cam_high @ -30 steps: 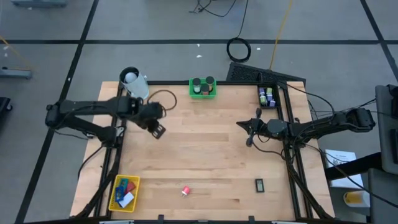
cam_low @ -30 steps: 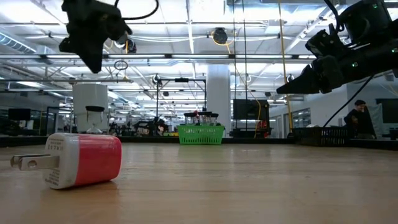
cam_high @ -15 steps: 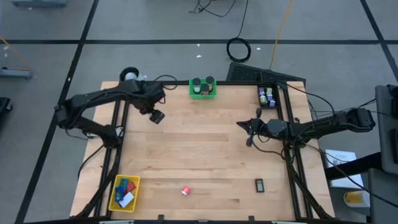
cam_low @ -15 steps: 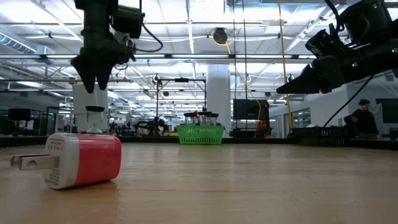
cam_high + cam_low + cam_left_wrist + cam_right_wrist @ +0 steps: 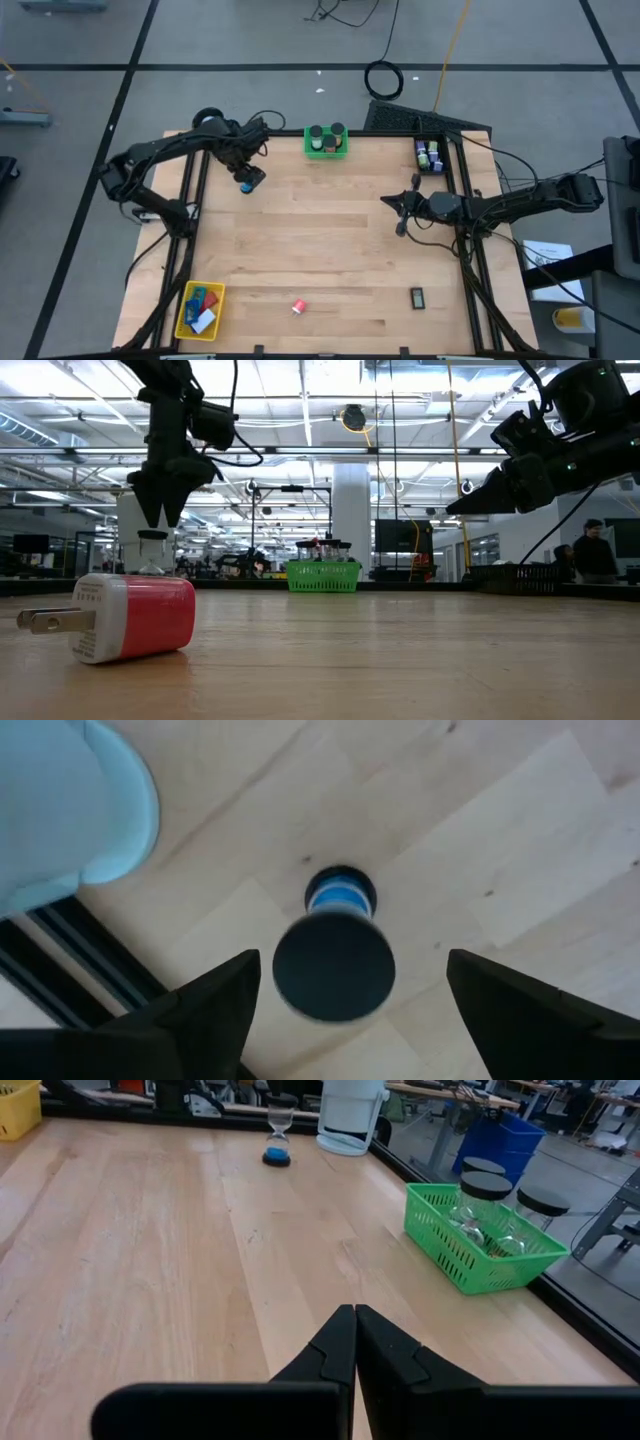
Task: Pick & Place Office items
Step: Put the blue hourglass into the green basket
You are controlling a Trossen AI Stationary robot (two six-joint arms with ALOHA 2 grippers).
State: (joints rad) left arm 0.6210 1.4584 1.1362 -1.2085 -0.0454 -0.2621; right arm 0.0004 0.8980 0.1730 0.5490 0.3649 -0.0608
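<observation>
A small hourglass [image 5: 335,965] with a black top and blue sand stands upright on the table at the far left, in front of a white cylinder [image 5: 145,525]. My left gripper [image 5: 352,960] hangs over the hourglass [image 5: 247,186], pointing down and open. Its fingers stand on either side of the black top, apart from it. In the low view the left gripper [image 5: 160,512] is just above the hourglass [image 5: 152,550]. My right gripper [image 5: 355,1330] is shut and empty, held above the table's right half [image 5: 390,200]. A red and white plug [image 5: 130,617] lies on its side near the front edge.
A green basket [image 5: 326,141] with black-lidded jars stands at the far edge. A yellow basket [image 5: 200,308] holds red, blue and white pieces at the near left corner. A dark bin [image 5: 430,155] with small coloured bits sits far right. A small dark item [image 5: 417,296] lies near right.
My left gripper has gone toward the table's far edge, tipped until its fingers point straight down, opened, and come down over the hourglass. The hourglass has stayed where it stood.
</observation>
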